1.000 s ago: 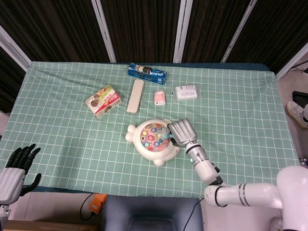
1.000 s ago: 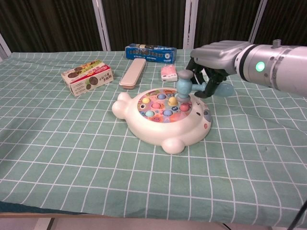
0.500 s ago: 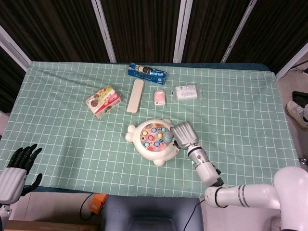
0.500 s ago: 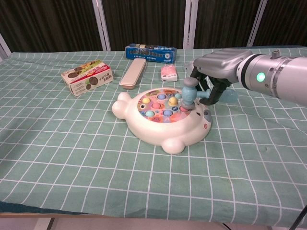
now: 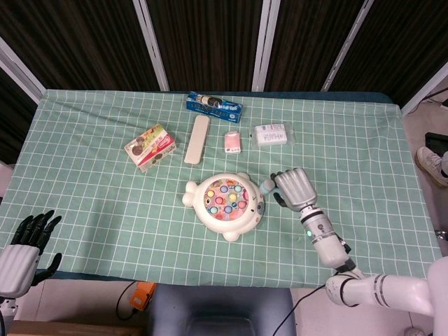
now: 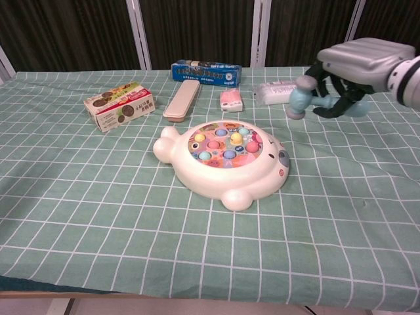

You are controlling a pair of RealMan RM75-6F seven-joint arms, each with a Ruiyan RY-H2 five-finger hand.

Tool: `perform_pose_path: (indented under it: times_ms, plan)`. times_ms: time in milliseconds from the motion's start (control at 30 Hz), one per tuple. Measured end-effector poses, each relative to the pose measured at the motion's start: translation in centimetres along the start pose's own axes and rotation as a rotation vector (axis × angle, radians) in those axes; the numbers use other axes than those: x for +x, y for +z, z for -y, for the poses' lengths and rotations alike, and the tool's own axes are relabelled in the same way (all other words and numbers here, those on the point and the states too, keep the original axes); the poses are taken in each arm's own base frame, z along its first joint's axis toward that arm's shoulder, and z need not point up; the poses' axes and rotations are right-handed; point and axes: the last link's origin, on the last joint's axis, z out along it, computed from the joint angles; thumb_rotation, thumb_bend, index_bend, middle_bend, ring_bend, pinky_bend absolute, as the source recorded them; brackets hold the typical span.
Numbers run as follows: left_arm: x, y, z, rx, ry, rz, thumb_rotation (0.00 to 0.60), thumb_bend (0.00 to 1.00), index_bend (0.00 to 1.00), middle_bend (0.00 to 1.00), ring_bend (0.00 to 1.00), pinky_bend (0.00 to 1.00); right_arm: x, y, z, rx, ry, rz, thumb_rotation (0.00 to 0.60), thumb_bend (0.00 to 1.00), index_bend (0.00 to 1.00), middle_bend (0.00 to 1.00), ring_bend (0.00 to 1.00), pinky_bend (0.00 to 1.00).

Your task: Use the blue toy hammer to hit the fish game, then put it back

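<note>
The right hand, fingers wrapped round the blue toy hammer, hangs clear to the right of the fish game; setting the hammer down on the desk looks next (left hand idle, fingers spread).

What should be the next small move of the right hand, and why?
Probably lower the blue toy hammer to the green cloth to the right of the fish game and let go. The right hand holds it in the air, clear of the game, so putting it back seems due.
</note>
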Motion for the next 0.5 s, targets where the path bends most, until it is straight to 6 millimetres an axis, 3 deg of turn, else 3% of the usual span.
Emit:
perform_pose_path:
  times_ms: [300,500]
  plan:
    - [-0.5,0.5,-0.3,0.020,0.020,0.006,0.600,0.41,0.00,0.00,0.00,0.06,-4.3,-0.8,-10.2,-0.159,0.050,0.008,0.600,0.53,0.96,0.70,0.74,0.75]
    - [-0.8,0.8,-0.6,0.021,0.026,0.015,0.600,0.41,0.00,0.00,0.00,0.06,-7.2,-1.1,-12.5,-0.192,0.090,0.072,0.600,0.50,0.95,0.70,0.74,0.75]
